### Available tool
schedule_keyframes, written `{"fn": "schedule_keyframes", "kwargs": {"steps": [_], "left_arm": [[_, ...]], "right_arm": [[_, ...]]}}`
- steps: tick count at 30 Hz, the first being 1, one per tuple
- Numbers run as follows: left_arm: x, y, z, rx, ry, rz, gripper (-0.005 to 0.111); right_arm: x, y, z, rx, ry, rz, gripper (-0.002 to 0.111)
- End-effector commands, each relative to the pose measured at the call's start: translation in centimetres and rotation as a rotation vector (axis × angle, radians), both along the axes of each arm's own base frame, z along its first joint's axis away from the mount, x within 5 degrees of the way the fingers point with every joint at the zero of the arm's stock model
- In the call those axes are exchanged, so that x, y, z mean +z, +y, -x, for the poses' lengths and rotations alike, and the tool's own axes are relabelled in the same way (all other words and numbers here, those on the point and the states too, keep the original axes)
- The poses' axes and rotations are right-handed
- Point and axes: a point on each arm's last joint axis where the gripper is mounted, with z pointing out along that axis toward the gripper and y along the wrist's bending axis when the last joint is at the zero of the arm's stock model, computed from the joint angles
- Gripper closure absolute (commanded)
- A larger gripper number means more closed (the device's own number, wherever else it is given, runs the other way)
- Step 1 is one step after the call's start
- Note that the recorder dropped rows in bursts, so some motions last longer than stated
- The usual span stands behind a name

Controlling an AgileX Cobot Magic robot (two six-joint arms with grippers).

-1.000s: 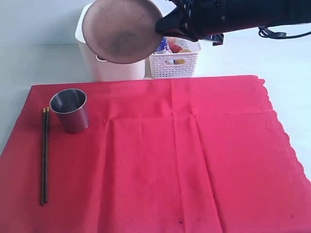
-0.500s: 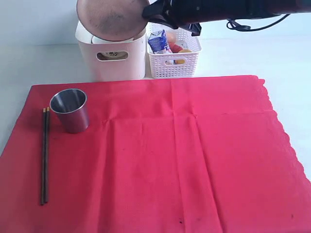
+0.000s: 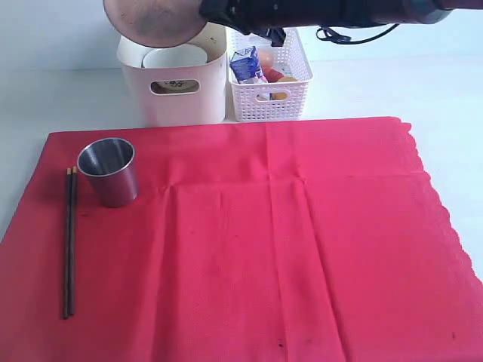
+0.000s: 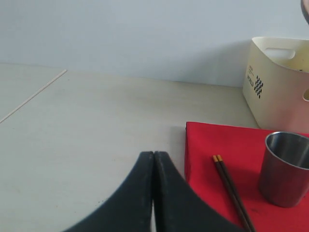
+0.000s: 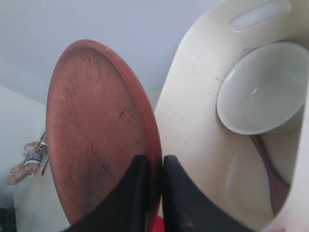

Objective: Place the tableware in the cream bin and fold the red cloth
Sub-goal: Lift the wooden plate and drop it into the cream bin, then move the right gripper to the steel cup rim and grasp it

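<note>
My right gripper (image 5: 154,159) is shut on the rim of the round brown wooden plate (image 3: 151,19), holding it tilted above the cream bin (image 3: 177,94). A pale bowl (image 5: 263,87) lies inside the bin. The steel cup (image 3: 109,171) stands upright on the red cloth (image 3: 287,241) at its left, with the dark chopsticks (image 3: 69,241) lying beside it near the cloth's left edge. My left gripper (image 4: 153,155) is shut and empty, high over the bare table left of the cloth; it sees the cup (image 4: 285,169) and chopsticks (image 4: 231,191).
A white lattice basket (image 3: 272,94) holding a blue milk carton (image 3: 245,64) and other food stands right of the bin. The right arm (image 3: 332,11) stretches across the top of the exterior view. The cloth's scalloped edge runs down its right side.
The right arm has carried the plate back and to the left, from in front of the bin to above it. Cup, chopsticks and cloth stay put.
</note>
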Motion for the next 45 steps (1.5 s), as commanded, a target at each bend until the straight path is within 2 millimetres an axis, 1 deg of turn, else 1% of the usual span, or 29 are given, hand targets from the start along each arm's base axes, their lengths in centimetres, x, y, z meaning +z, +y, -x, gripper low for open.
{"fn": "schedule_keyframes", "kwargs": {"steps": [1,7,11,23,29,31,32,33,36,37,39,40,41,42,44,45], "left_arm": [[0.1,-0.1,0.0,-0.008,-0.008,0.007,0.106],[0.1,-0.1,0.0,-0.008,-0.008,0.007,0.106],[0.1,-0.1,0.0,-0.008,-0.008,0.007,0.106],[0.1,-0.1,0.0,-0.008,-0.008,0.007,0.106],[0.1,-0.1,0.0,-0.008,-0.008,0.007,0.106],[0.1,-0.1,0.0,-0.008,-0.008,0.007,0.106],[0.1,-0.1,0.0,-0.008,-0.008,0.007,0.106],[0.1,-0.1,0.0,-0.008,-0.008,0.007,0.106],[0.1,-0.1,0.0,-0.008,-0.008,0.007,0.106],[0.1,-0.1,0.0,-0.008,-0.008,0.007,0.106],[0.1,-0.1,0.0,-0.008,-0.008,0.007,0.106],[0.1,-0.1,0.0,-0.008,-0.008,0.007,0.106],[0.1,-0.1,0.0,-0.008,-0.008,0.007,0.106],[0.1,-0.1,0.0,-0.008,-0.008,0.007,0.106],[0.1,-0.1,0.0,-0.008,-0.008,0.007,0.106],[0.1,-0.1,0.0,-0.008,-0.008,0.007,0.106]], "right_arm": [[0.4,0.7,-1.0,-0.045,-0.023,-0.016,0.108],[-1.3,0.7,-1.8,-0.086,-0.008,0.017,0.108],[-1.9,0.5,-2.2,-0.124,-0.020,0.056,0.108],[-2.0,0.2,-2.5,-0.160,-0.033,0.081,0.108],[-2.2,0.7,-2.2,-0.142,-0.059,0.119,0.106],[-2.2,0.6,-2.2,-0.148,-0.060,0.121,0.101],[-2.2,0.6,-2.2,-0.148,-0.060,0.121,0.095],[-2.2,0.6,-2.2,-0.148,-0.060,0.121,0.093],[-2.2,0.7,-2.2,-0.143,-0.059,0.119,0.081],[-2.2,0.7,-2.2,-0.143,-0.060,0.121,0.079],[-2.2,0.7,-2.2,-0.143,-0.060,0.121,0.068],[-2.2,0.7,-2.1,-0.136,-0.060,0.120,0.064],[-1.9,0.9,-1.9,-0.103,-0.062,0.108,0.060],[-1.4,0.8,-1.7,-0.078,-0.080,0.112,0.059],[0.4,0.6,-0.9,-0.006,-0.183,0.190,0.059],[1.8,0.3,-0.5,0.015,-0.243,0.234,0.060]]}}
